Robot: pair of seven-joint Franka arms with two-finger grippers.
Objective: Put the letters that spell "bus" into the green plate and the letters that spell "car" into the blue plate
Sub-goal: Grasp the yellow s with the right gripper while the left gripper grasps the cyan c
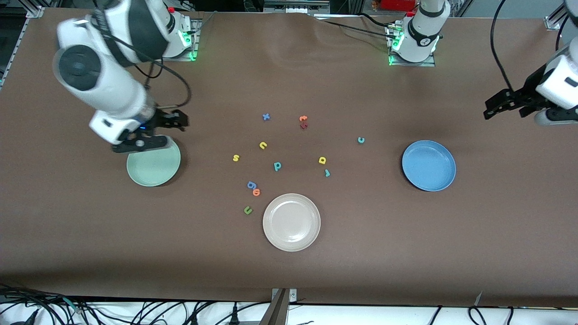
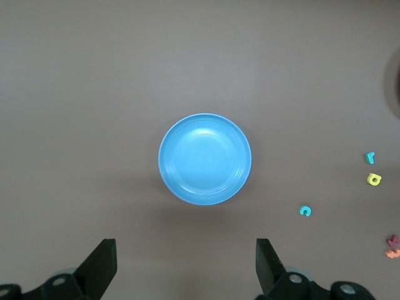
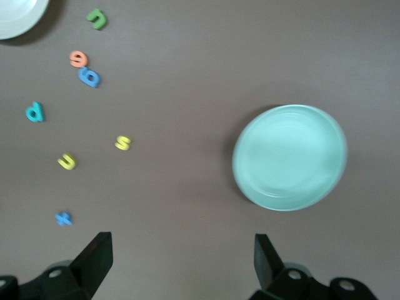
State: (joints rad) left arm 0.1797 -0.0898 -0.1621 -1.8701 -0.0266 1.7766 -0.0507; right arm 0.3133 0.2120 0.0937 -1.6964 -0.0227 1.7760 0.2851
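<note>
Nearest the front camera, a cream-white plate [image 1: 291, 222] lies on the counter [image 1: 406, 262] and is to be left alone, as are the dark green u [image 1: 247, 210], the orange e [image 1: 256, 192] and the blue g [image 1: 251, 184] close by it. Farther in, the wanted letters are scattered loose between the two target plates, none yet placed: the teal b [image 1: 277, 166], the yellow s [image 1: 235, 157] and the yellow u [image 1: 263, 145] on the side toward the green plate [image 1: 153, 163], and the teal r [image 1: 327, 172], the yellow a [image 1: 322, 160] and the teal c [image 1: 361, 140] on the side toward the blue plate [image 1: 428, 165]. Both plates are empty. The right tool [image 1: 151, 131] is held over the farther rim of the green plate, its jaws spread wide with nothing between them; the left tool [image 1: 508, 104] is held over bare counter toward the left arm's end, equally wide and empty. The first pick is judged best made on a letter standing apart, such as the teal c or the yellow s. Since the letters are small and flat, a straight descent with the jaws centred over the letter is called for, and closing should be done only at the counter surface. Farthest off, a blue x [image 1: 266, 117] and an orange t [image 1: 303, 118] touching a dark red letter [image 1: 303, 126] are to be avoided.
</note>
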